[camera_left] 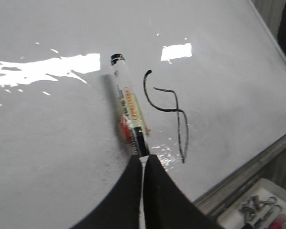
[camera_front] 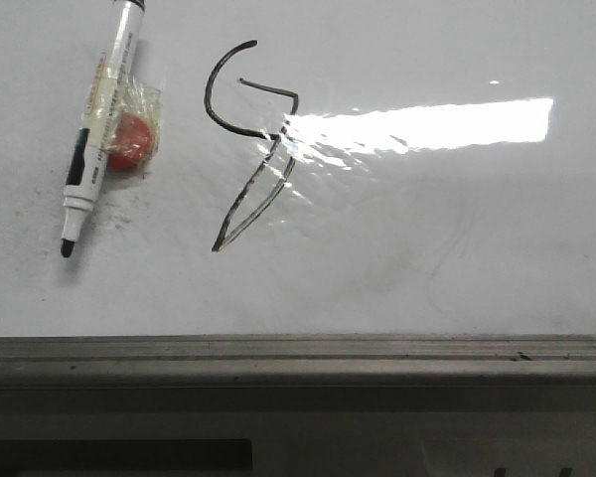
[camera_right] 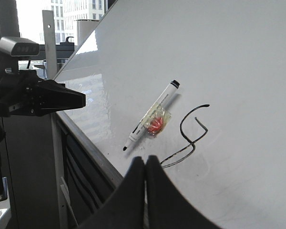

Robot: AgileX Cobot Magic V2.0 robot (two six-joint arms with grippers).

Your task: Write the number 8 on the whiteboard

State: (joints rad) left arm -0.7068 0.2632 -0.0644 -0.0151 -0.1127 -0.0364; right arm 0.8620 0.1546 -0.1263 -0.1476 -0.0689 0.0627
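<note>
The number 8 (camera_front: pixel 250 144) sits mid whiteboard (camera_front: pixel 457 258), w/ the marker (camera_front: pixel 101 124) lying uncapped just beside it. Marker's light, stiff, slick plastic, so I'd grip mid-barrel (by the taped red blob). My left gripper (camera_left: pixel 143 164) & right gripper (camera_right: pixel 145 164) are both pinched together, holding nothing.

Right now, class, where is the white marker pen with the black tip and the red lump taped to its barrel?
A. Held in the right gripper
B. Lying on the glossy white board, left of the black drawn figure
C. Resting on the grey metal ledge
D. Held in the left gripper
B: the front view shows the marker pen lying flat on the whiteboard, left of the number 8, with no gripper on it.
</note>
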